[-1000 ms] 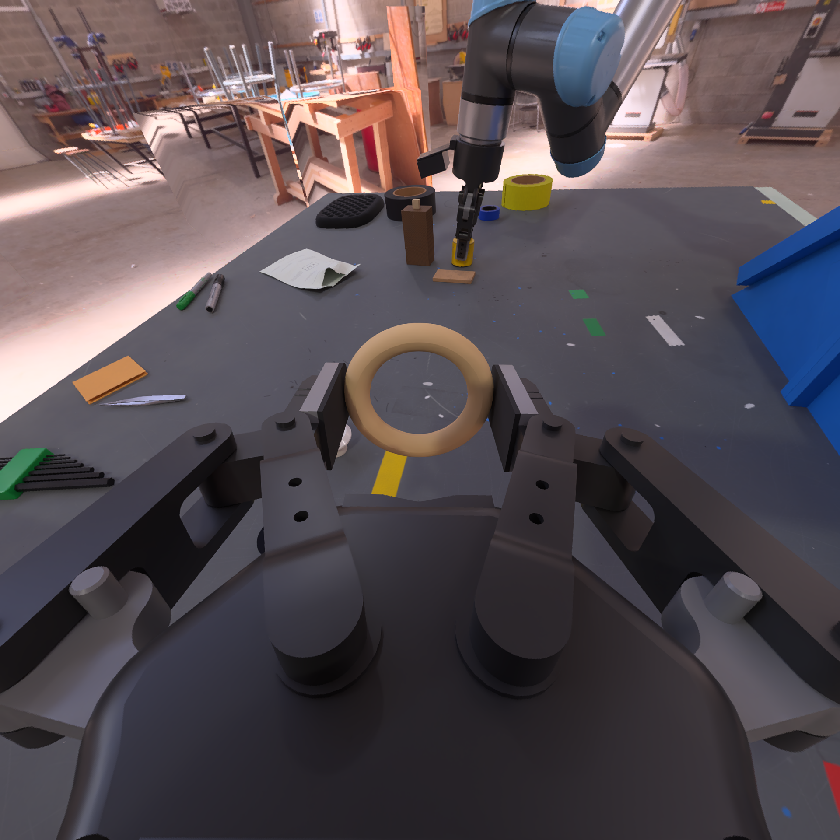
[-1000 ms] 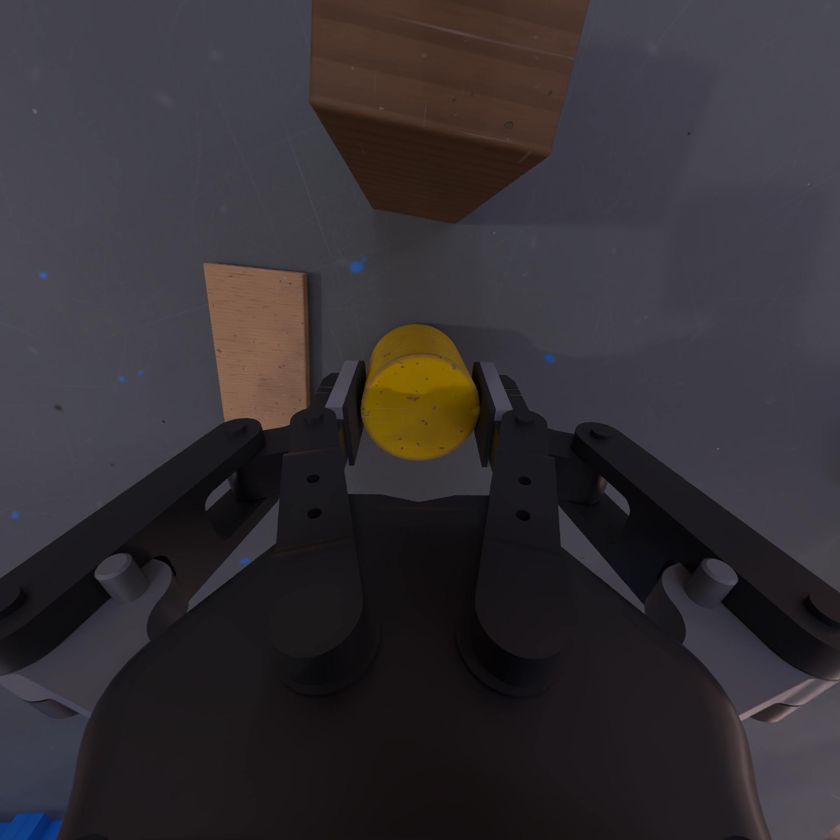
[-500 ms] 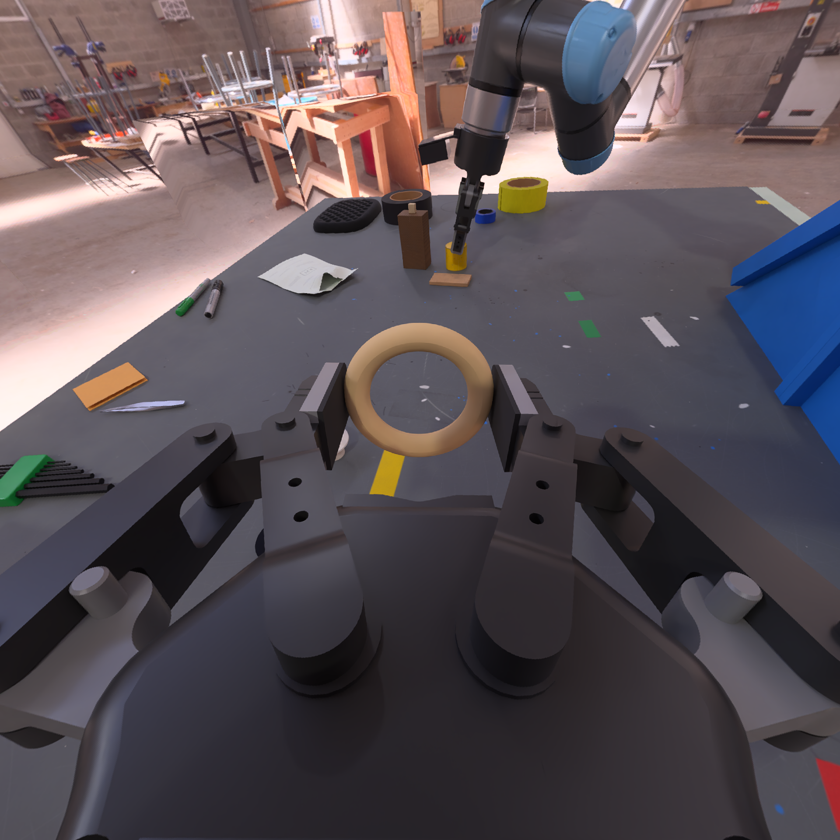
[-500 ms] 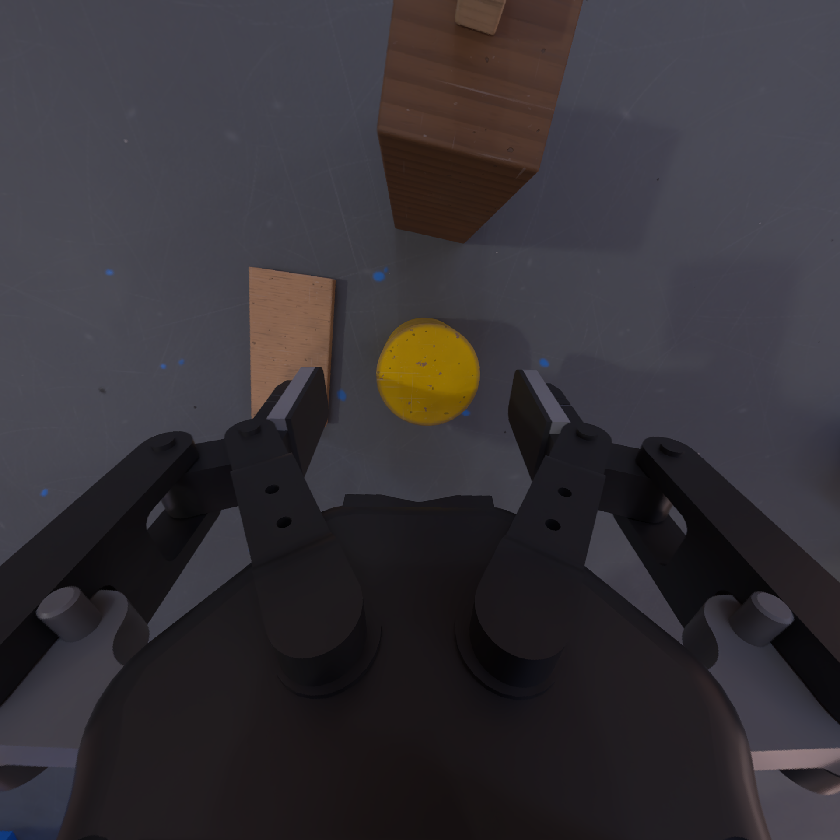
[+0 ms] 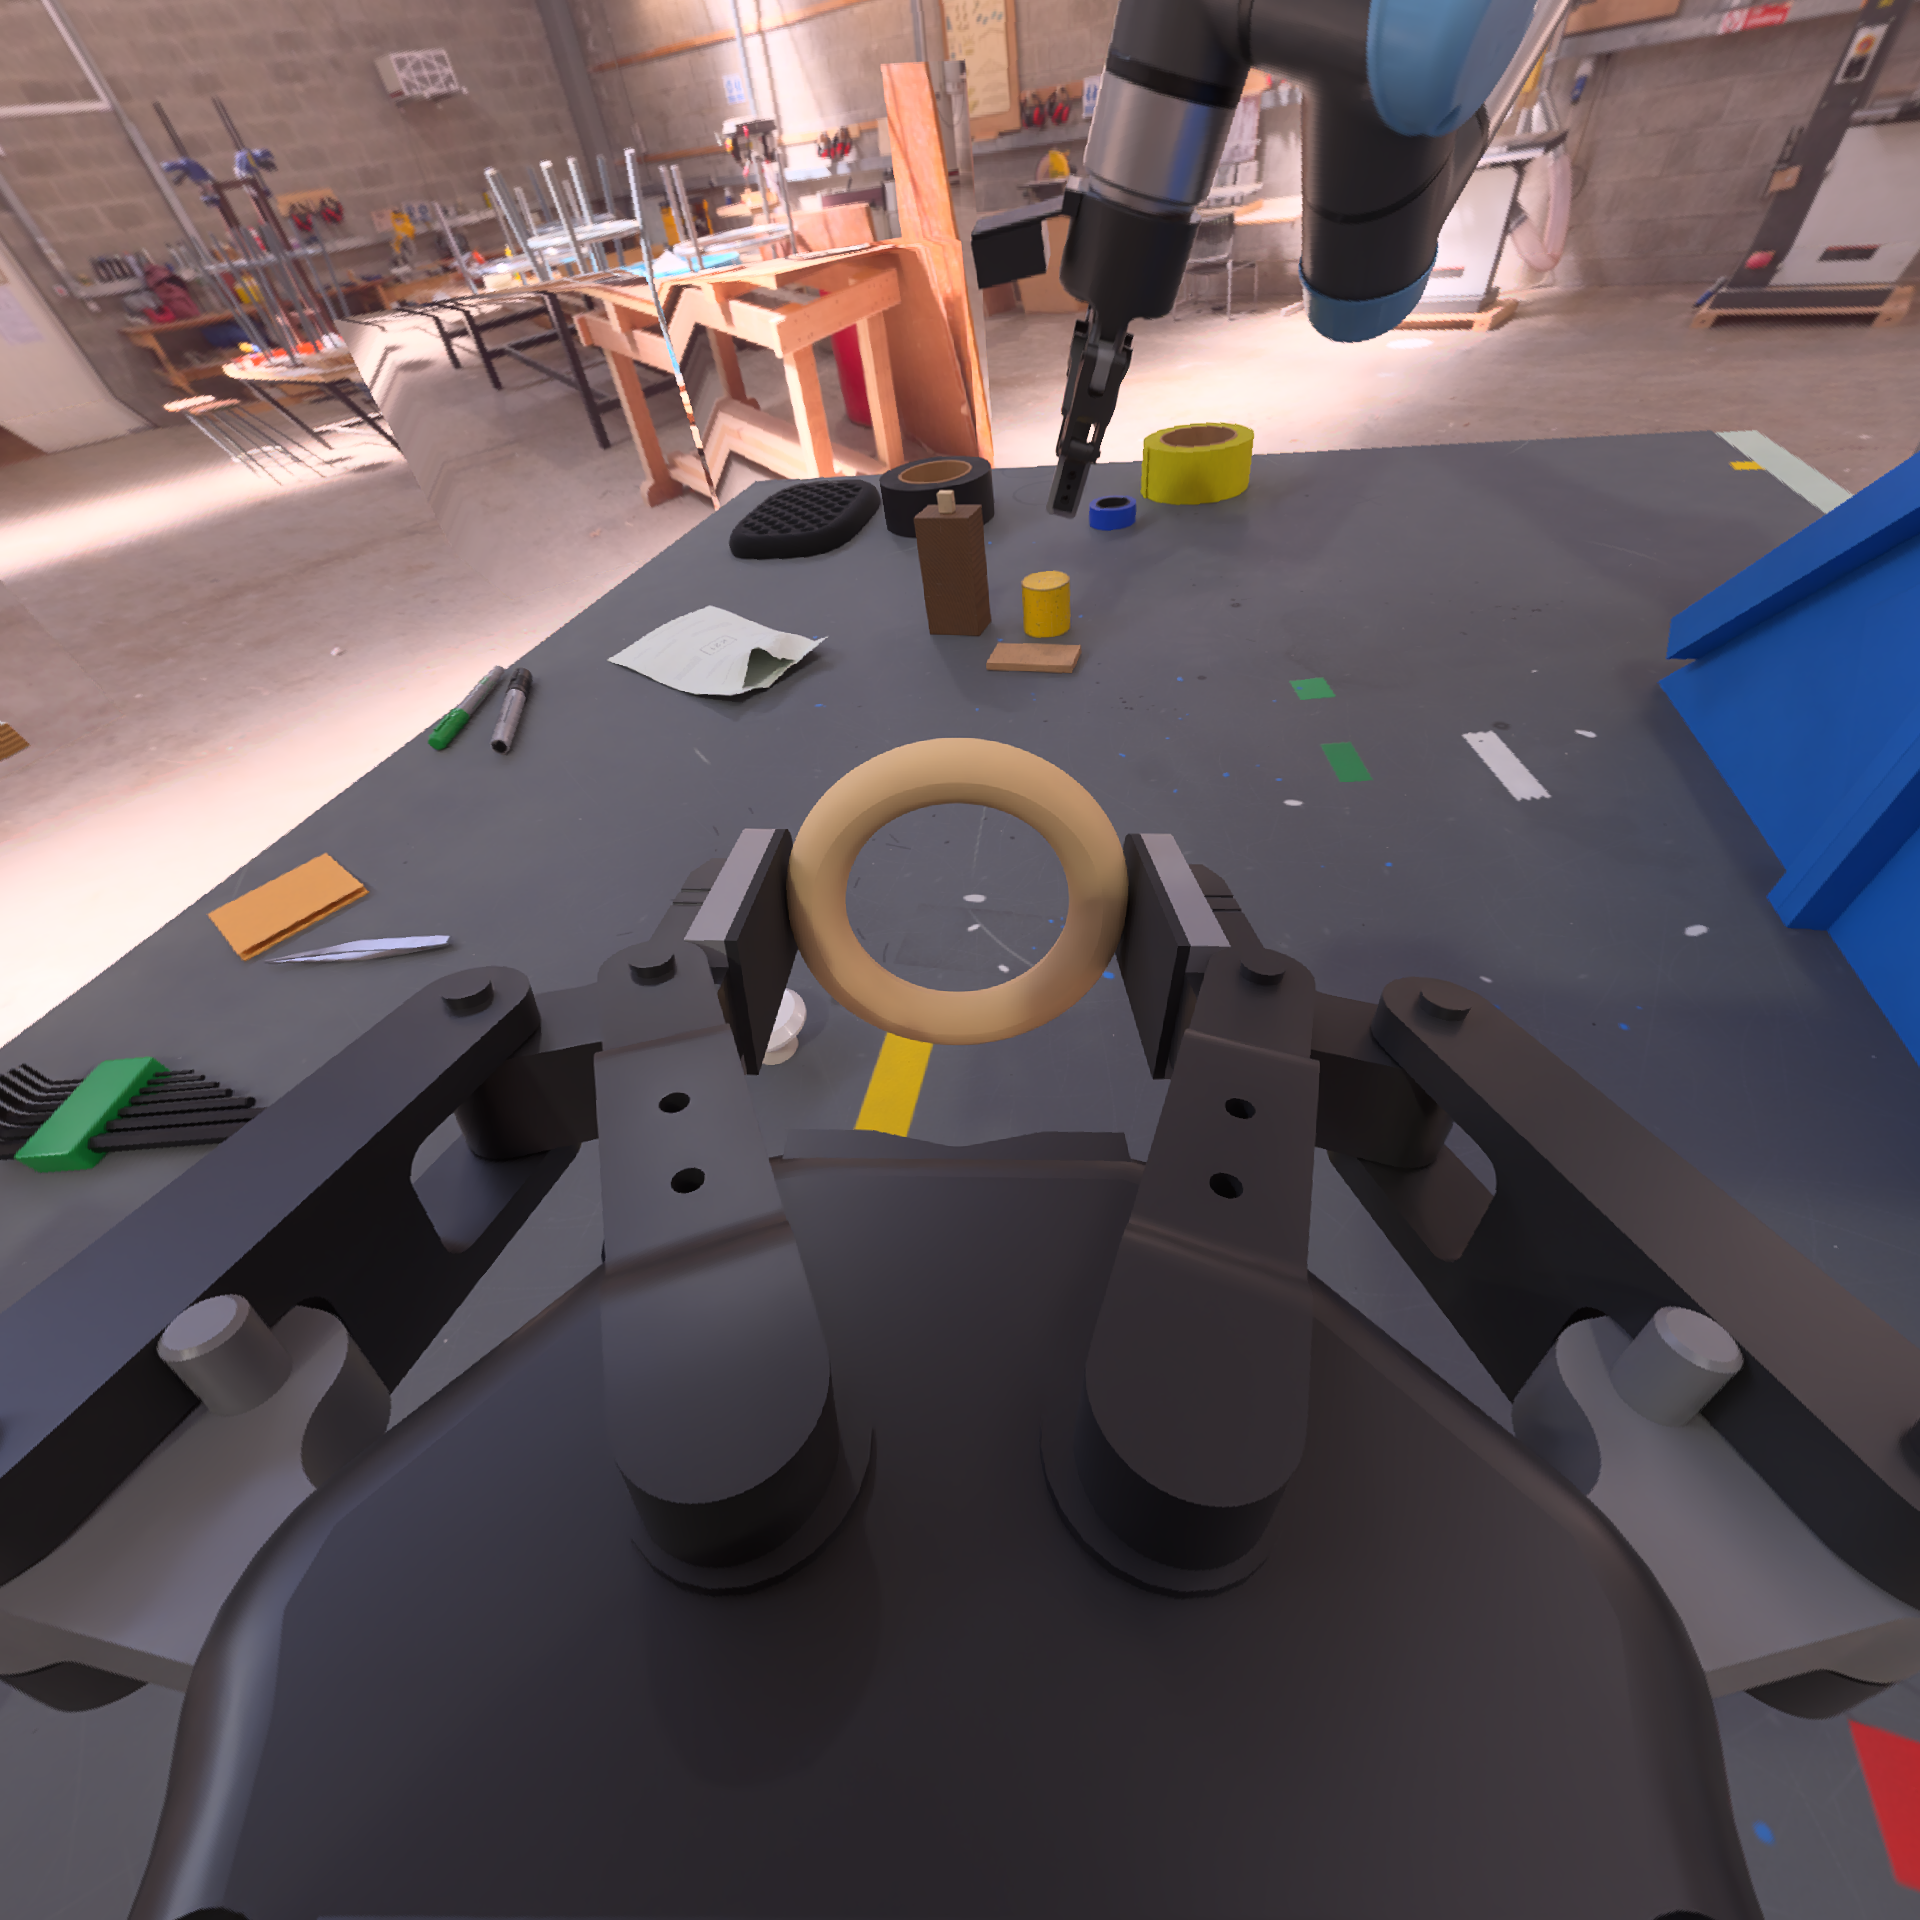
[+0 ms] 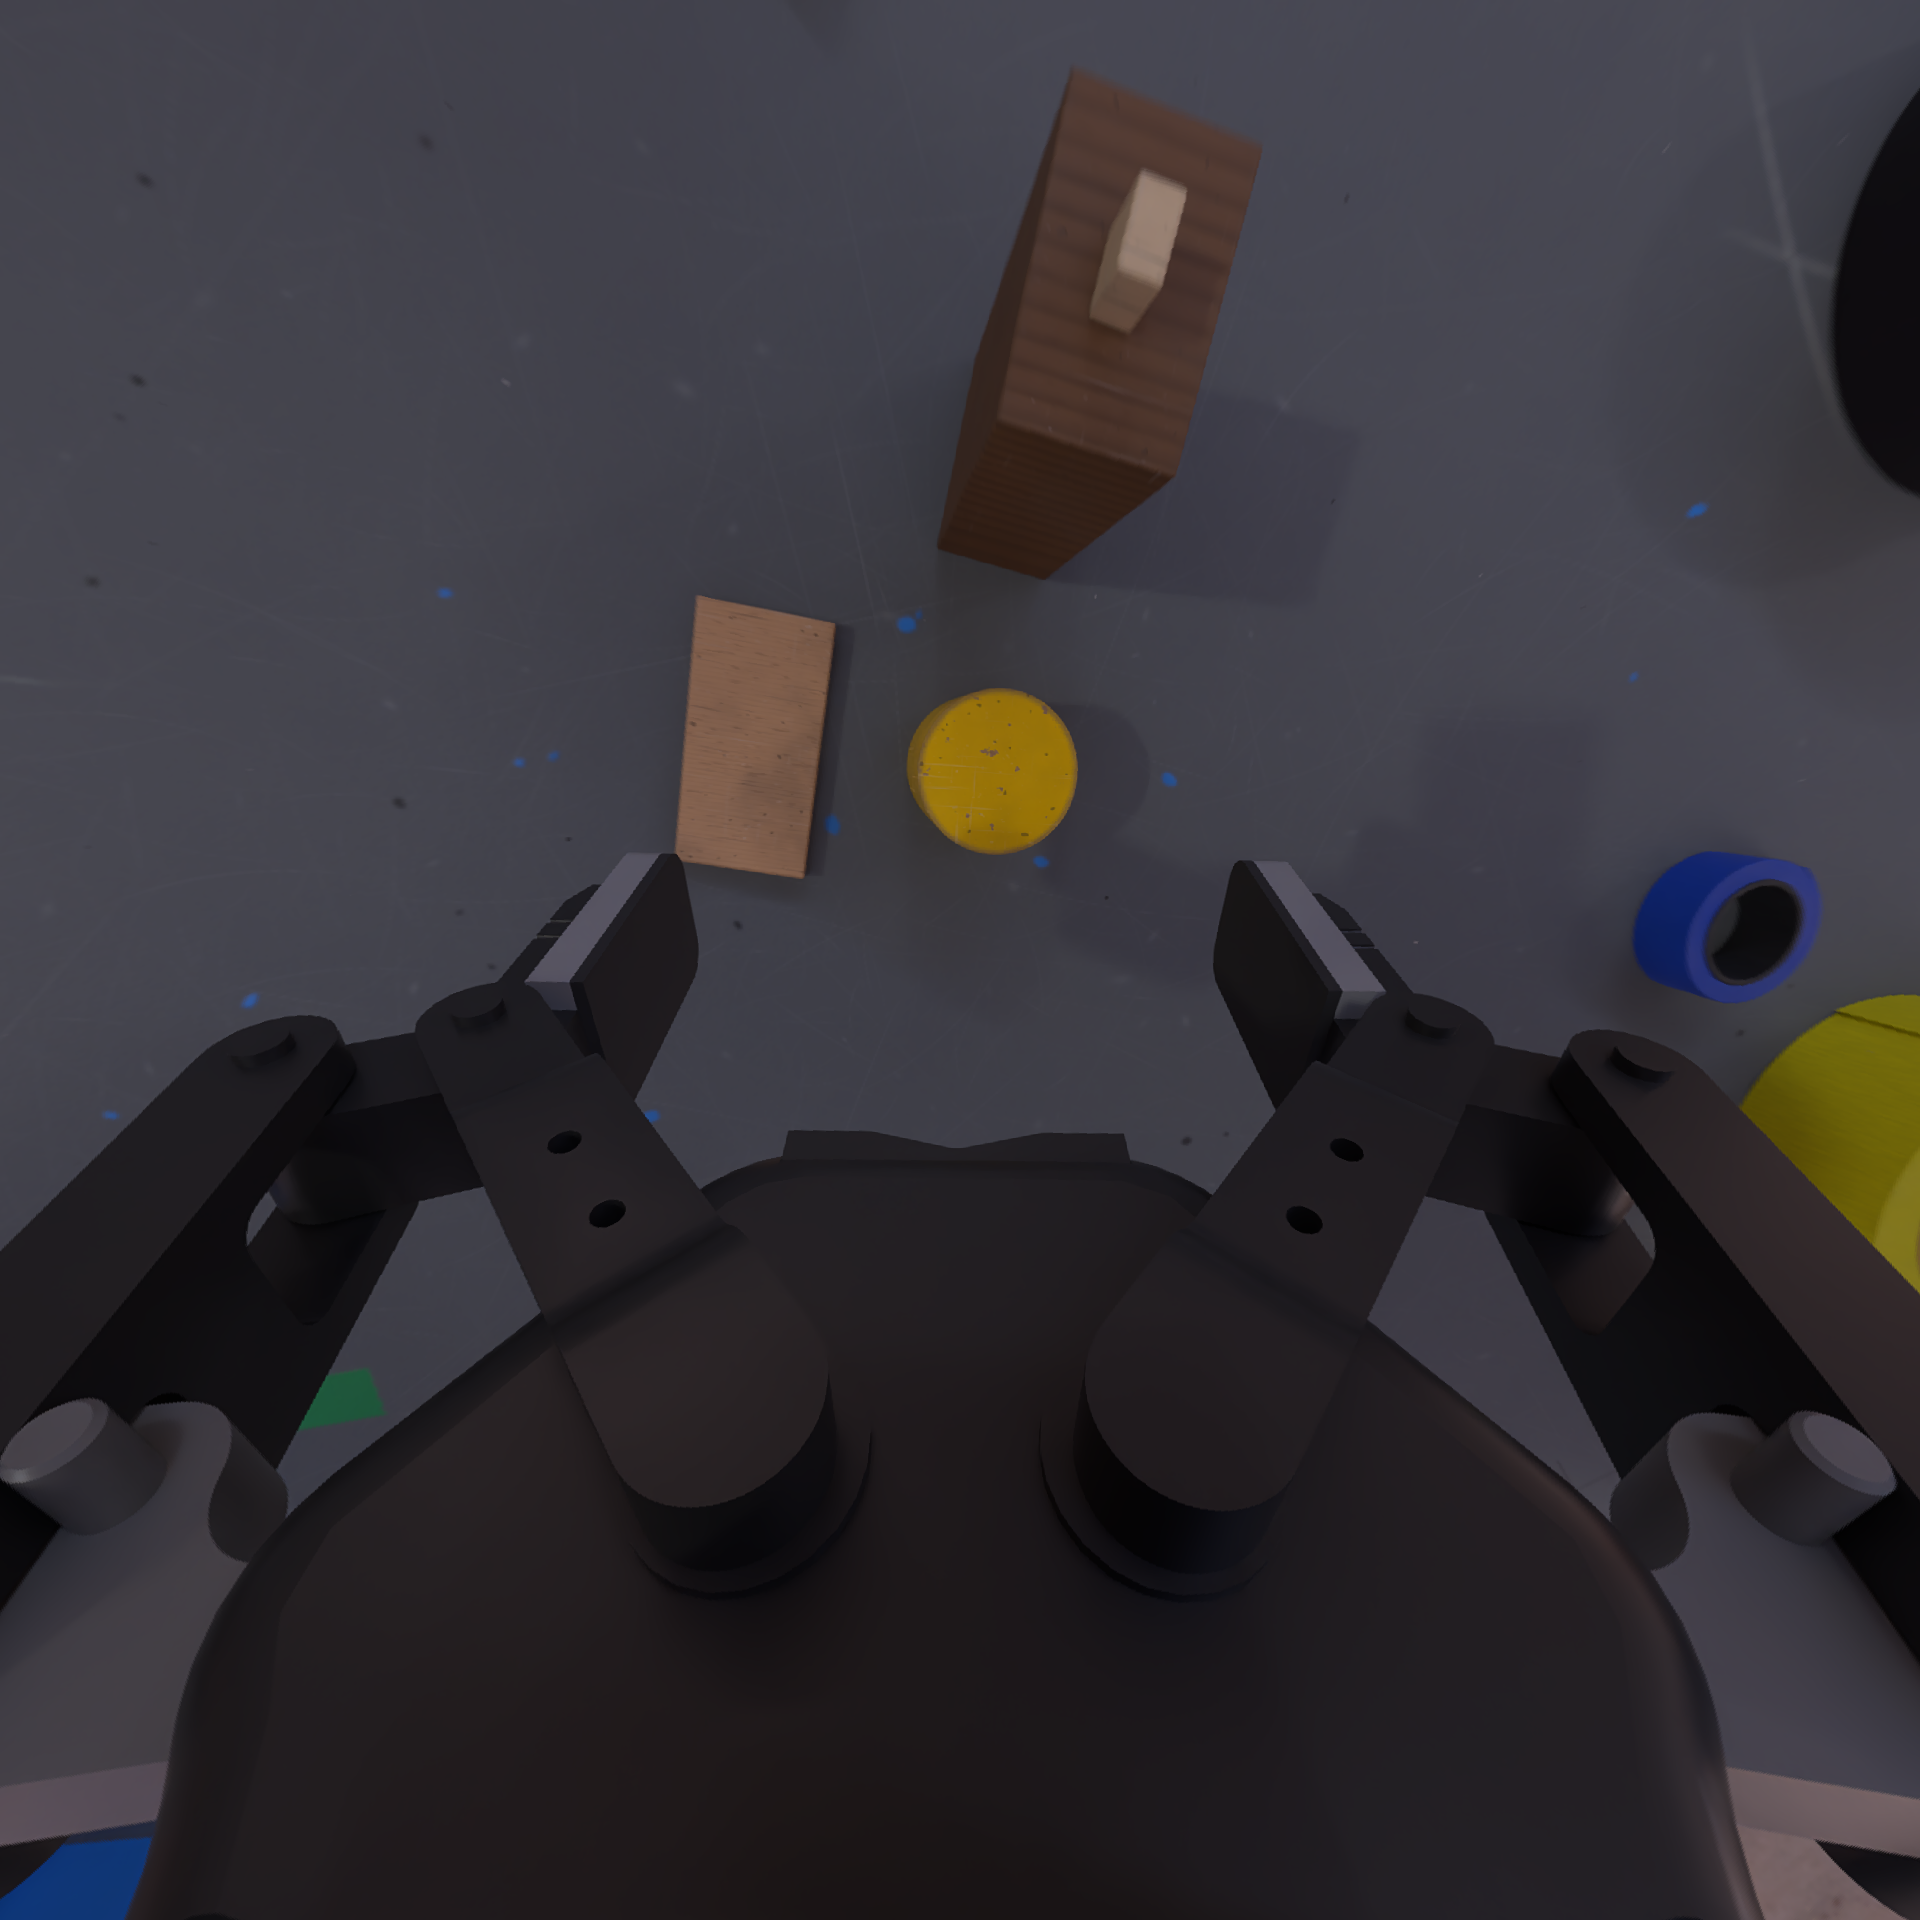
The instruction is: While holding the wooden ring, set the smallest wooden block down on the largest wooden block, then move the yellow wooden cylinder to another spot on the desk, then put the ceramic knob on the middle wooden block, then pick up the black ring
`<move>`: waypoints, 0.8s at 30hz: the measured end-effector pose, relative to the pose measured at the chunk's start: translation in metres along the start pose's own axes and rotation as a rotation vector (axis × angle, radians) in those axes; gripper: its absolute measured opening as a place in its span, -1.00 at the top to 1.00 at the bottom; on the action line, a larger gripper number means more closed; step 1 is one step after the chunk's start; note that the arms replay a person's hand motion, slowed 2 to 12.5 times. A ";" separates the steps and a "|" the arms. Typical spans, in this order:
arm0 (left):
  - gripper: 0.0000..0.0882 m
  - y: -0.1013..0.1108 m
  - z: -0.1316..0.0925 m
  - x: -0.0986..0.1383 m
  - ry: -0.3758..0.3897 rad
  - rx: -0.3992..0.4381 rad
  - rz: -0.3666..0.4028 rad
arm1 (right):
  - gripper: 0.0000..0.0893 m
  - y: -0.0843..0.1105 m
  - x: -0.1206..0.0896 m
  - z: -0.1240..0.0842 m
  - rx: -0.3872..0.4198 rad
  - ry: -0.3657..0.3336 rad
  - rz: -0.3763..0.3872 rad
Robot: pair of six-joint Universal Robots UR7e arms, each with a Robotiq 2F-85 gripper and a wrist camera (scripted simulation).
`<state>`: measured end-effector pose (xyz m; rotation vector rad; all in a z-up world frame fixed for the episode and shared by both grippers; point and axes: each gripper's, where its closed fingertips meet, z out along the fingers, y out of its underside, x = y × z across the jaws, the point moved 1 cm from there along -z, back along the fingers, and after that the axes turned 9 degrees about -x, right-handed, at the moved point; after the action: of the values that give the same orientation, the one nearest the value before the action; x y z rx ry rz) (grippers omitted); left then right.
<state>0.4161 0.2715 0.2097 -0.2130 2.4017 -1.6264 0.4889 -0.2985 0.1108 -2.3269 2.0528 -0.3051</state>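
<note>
A: How do things sit?

B: My left end effector (image 5: 956,914) grips the stiff wooden ring (image 5: 956,889); the right end effector (image 6: 956,935) hangs open. Next is the small white knob (image 5: 781,1022) on the surface (image 5: 1455,582): hard, probably slick, so I take its stem.

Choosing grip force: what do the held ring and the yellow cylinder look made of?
The ring in the left hand looks like pale, smooth, unpainted wood with a soft sheen. The yellow cylinder looks like painted wood: matte yellow, with small chipped specks on top.
</note>
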 end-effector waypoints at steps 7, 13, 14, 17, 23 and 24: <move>-0.24 -0.003 -0.009 -0.002 -0.022 0.009 0.002 | -0.91 -0.011 -0.018 -0.051 0.068 0.039 -0.064; -0.24 -0.005 -0.018 -0.005 -0.040 0.022 -0.004 | -0.91 -0.028 -0.051 -0.090 0.128 0.053 -0.187; -0.24 -0.006 -0.020 -0.005 -0.043 0.025 -0.005 | -0.91 -0.031 -0.059 -0.095 0.135 0.053 -0.213; -0.24 -0.007 -0.025 -0.006 -0.053 0.033 -0.008 | -0.91 -0.040 -0.084 -0.107 0.153 0.049 -0.298; -0.24 -0.009 -0.034 -0.008 -0.070 0.049 -0.009 | -0.91 -0.061 -0.140 -0.119 0.174 0.049 -0.490; -0.24 -0.010 -0.036 -0.008 -0.073 0.050 -0.009 | -0.91 -0.064 -0.149 -0.119 0.175 0.049 -0.522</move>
<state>0.4142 0.3022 0.2324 -0.2701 2.3062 -1.6514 0.5151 -0.1296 0.2171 -2.7182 1.3307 -0.5291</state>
